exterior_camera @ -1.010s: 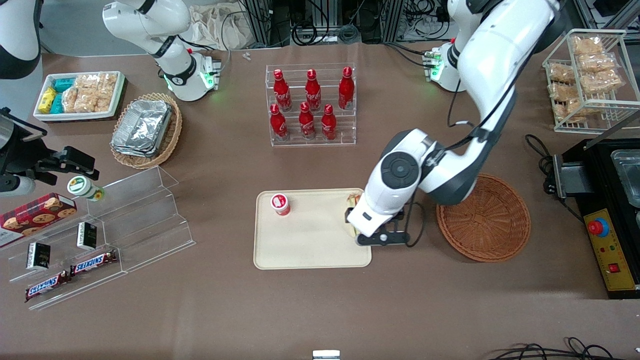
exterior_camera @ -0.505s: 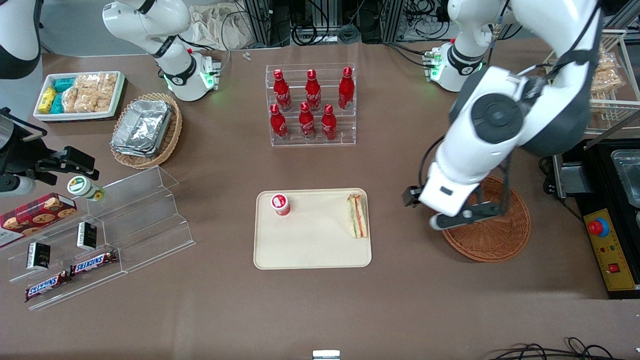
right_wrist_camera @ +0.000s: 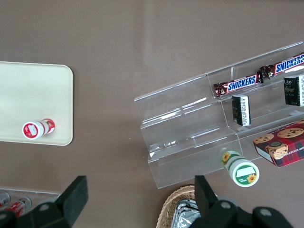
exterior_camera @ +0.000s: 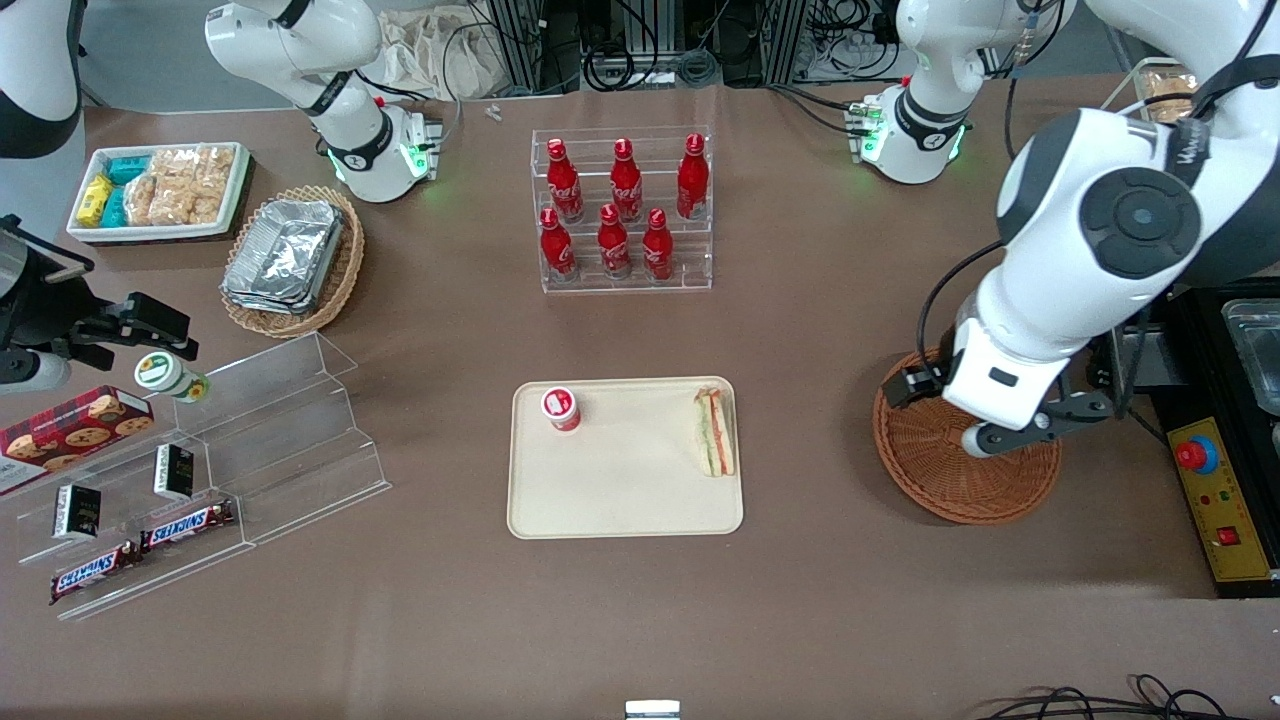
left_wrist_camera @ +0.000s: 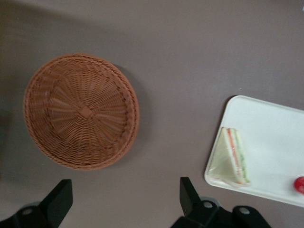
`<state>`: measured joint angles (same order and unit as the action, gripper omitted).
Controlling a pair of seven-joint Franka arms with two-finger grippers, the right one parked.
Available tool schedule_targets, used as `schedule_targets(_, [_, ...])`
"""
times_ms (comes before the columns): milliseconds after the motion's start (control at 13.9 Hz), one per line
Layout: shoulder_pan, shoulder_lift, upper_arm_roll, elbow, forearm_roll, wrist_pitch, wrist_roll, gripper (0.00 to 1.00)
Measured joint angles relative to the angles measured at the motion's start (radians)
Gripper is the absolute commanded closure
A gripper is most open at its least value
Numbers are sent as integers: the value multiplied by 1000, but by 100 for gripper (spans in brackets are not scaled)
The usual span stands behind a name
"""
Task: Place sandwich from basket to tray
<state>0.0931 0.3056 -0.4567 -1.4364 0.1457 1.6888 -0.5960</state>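
The sandwich [exterior_camera: 714,432] lies on the beige tray [exterior_camera: 620,490], at the tray edge nearest the working arm's end; it also shows in the left wrist view [left_wrist_camera: 232,156] on the tray [left_wrist_camera: 275,142]. The round reddish-brown basket [exterior_camera: 930,480] is empty [left_wrist_camera: 80,111]. My left gripper [exterior_camera: 1010,432] hangs high above the basket. In the wrist view the gripper [left_wrist_camera: 124,199] is open wide and holds nothing, over bare table between basket and tray.
A small red-capped bottle [exterior_camera: 562,408] stands on the tray's other end. A rack of red cola bottles [exterior_camera: 622,210] stands farther from the front camera. A black machine with a red button [exterior_camera: 1220,490] sits beside the basket. A clear stepped shelf [exterior_camera: 230,450] lies toward the parked arm's end.
My gripper was down at the sandwich on the tray. It has let go, risen and swung over to above the basket. The sandwich stays on the tray.
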Motion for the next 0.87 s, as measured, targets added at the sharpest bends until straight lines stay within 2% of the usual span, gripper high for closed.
schedule_targets(144, [-23,-61,102,-59,-74,1,137,0])
schedule_targets(361, [-110,-170,262,-181,-107,36,249,0])
schedule_targets(577, [-132,-250,290,-306,-107,74,319,0])
schedule_targets(866, [-101,-261,309,-326,-107,72,441,0])
